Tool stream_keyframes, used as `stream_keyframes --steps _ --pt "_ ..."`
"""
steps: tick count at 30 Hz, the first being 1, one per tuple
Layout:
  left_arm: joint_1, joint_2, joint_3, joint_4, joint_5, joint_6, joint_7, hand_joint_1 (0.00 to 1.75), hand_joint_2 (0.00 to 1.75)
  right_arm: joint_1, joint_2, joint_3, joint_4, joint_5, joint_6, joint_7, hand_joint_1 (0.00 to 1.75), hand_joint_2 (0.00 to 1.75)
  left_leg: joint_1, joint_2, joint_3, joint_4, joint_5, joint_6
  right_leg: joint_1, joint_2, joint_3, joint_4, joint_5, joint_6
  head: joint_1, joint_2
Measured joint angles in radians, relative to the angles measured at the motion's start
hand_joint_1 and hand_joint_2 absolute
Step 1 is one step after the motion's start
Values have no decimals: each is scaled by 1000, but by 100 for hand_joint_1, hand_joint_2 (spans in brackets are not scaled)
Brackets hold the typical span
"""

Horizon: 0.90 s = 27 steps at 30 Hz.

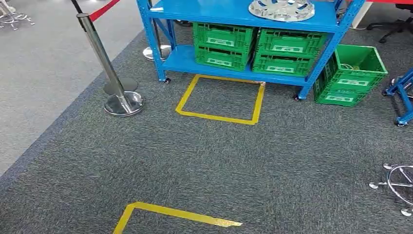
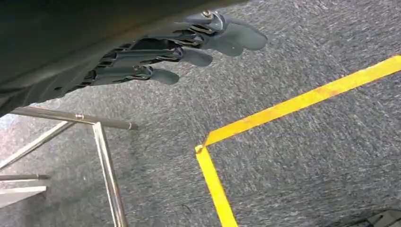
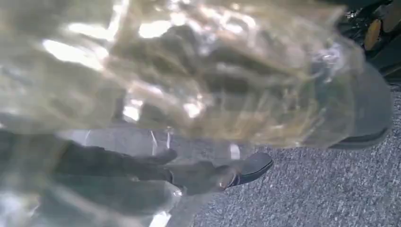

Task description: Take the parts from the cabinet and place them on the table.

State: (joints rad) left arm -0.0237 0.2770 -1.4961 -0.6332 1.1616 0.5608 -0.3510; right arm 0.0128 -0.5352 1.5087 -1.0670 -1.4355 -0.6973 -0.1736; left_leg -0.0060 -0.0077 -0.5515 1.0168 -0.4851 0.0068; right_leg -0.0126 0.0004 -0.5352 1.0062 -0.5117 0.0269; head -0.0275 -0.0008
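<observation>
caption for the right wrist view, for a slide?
Right hand holds a crinkled clear plastic bag above grey carpet; the bag's contents cannot be made out.

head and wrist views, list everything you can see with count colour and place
shelf unit: one, blue, far side of the carpet
crates on shelf: four, green, stacked in two pairs on the lower shelf
crates on floor: two, green, at the shelf unit's right end
wheel cover: one, silver, on the upper shelf
barrier post: one, chrome, with a red belt, left of the shelf unit
tape outlines: two, yellow, on the grey carpet
plastic bag: one, clear, crinkled, held in the right hand
left hand: grey, fingers apart, holding nothing, above the carpet
right hand: dark fingers gripping the plastic bag
</observation>
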Motion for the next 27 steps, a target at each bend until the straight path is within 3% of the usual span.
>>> stream_keyframes --steps 11,15,16,17,18,20,21,22,23,24,25,27 --pt "0 0 0 0 9 4 2 0 0 0 0 0 0 4 0 5 0 0 0 0 0 0 0 0 0 0 0 0 0 0 0 0" --pt "-1 3 -1 0 10 15 7 0 0 0 0 0 0 8 0 6 0 0 -7 0 -1 6 -4 15 -7 0 2 -4 4 13 0 0" --pt "0 5 -1 0 10 16 8 0 0 0 0 0 0 9 0 6 0 0 -10 0 -4 1 -5 23 -7 0 9 -9 10 19 0 0" --pt "-1 6 -1 0 10 17 10 0 0 1 1 0 0 10 0 7 0 0 -7 1 -2 -14 -7 37 -7 -1 2 15 33 31 -2 0" --pt "-2 8 -2 -1 10 20 12 0 0 1 0 0 0 11 0 8 0 0 -2 0 15 -29 3 47 -7 -3 -3 18 29 34 0 0" --pt "-4 14 -2 -6 7 27 17 0 0 -1 1 0 0 18 0 10 0 0 0 0 26 -39 8 47 -7 -1 -24 69 -22 29 9 0" --pt "-4 15 -3 -8 6 33 19 0 0 -5 1 -1 0 20 0 10 0 0 -1 0 24 -38 8 48 -8 -1 -60 141 -63 26 11 0" --pt "-4 15 -5 -11 4 36 20 0 0 -5 0 -1 0 21 0 10 0 0 -2 1 23 -38 6 48 -8 -1 -101 221 -102 29 10 0" --pt "-4 16 -10 -14 1 37 21 0 0 -4 0 -1 0 22 0 10 0 0 -4 1 22 -38 5 48 -7 -1 -134 282 -123 34 10 0" --pt "-4 16 -14 -16 1 39 23 0 0 0 1 -1 0 22 0 11 0 0 -3 1 25 -38 2 45 -8 -1 -143 293 -116 34 10 0" --pt "-3 16 -17 -19 0 43 24 0 0 3 0 0 0 22 0 12 0 0 -3 1 30 -37 -1 41 -9 -1 -131 262 -89 36 11 0" --pt "-3 16 -19 -25 0 53 26 0 0 5 0 0 0 25 0 12 0 0 2 0 47 -35 -11 29 -12 -2 -54 97 6 39 11 0"
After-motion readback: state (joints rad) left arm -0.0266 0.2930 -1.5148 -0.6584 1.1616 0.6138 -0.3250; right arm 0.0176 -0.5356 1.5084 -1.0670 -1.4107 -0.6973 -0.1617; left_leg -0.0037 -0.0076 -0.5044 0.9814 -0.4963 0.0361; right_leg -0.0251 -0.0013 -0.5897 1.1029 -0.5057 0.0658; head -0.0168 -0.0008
